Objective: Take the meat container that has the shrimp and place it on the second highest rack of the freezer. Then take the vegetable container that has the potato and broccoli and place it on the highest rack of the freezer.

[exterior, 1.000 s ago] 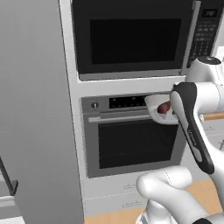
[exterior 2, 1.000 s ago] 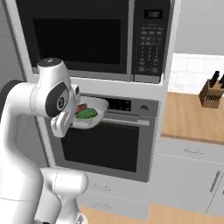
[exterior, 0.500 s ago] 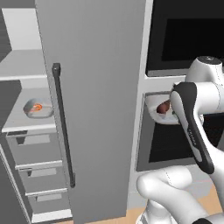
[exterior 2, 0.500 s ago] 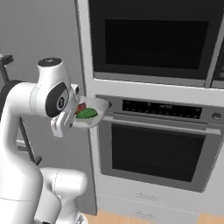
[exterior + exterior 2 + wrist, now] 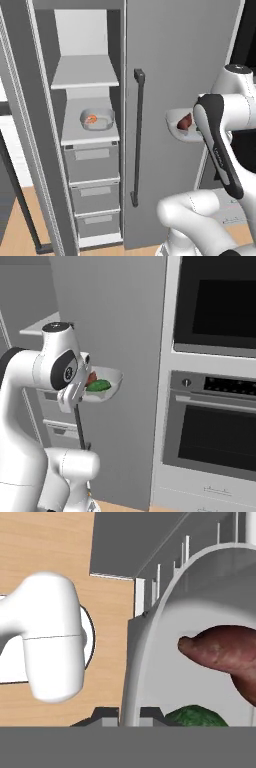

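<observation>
freezer (image 5: 175, 75) door stands open, dark bar handle (image 5: 136, 135) facing the base. inside, the highest rack (image 5: 85, 72) is bare. the second highest rack (image 5: 90, 131), just above the grey drawers (image 5: 92, 162), carries the meat container (image 5: 96, 119) with the shrimp (image 5: 91, 119) in it. claw (image 5: 129, 714) clenched on the rim of the vegetable container (image 5: 106, 387), held level in the air in front of the freezer door, beside the handle. in it lie the potato (image 5: 225, 654) and the broccoli (image 5: 99, 386), close together. wall oven (image 5: 210, 426) to the right.
</observation>
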Robot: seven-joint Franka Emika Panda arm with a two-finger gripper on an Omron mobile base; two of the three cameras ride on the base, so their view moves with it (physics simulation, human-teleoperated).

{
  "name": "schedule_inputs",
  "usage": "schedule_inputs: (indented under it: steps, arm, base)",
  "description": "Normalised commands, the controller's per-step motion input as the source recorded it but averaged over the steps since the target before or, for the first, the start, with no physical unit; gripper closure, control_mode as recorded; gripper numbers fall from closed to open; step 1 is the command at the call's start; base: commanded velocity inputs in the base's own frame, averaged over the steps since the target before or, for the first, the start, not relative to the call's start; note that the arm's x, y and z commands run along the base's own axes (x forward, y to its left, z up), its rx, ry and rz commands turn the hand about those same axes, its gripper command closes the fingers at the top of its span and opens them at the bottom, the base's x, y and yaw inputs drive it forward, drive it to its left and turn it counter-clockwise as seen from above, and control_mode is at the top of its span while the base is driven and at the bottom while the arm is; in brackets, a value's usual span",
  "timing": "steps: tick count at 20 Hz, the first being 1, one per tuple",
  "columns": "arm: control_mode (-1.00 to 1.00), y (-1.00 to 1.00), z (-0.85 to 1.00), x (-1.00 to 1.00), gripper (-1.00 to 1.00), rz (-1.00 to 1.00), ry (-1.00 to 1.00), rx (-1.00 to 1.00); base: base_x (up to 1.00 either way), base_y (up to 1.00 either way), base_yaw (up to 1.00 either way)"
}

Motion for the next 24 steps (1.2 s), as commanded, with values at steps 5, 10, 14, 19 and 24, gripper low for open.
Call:
schedule_inputs:
  steps: [5,10,14,19,24]
  arm:
    - [1.0,0.0,0.0,0.0,1.0,0.0,0.0,0.0]
    - [1.0,0.0,0.0,0.0,1.0,0.0,0.0,0.0]
    - [1.0,0.0,0.0,0.0,1.0,0.0,0.0,0.0]
    - [1.0,0.0,0.0,0.0,1.0,0.0,0.0,0.0]
    - [1.0,0.0,0.0,0.0,1.0,0.0,0.0,0.0]
  base:
    - [0.01,0.74,0.04]
    - [0.0,0.64,0.04]
    - [0.08,0.39,0.05]
    - [0.44,0.31,0.03]
    - [0.58,0.45,0.01]
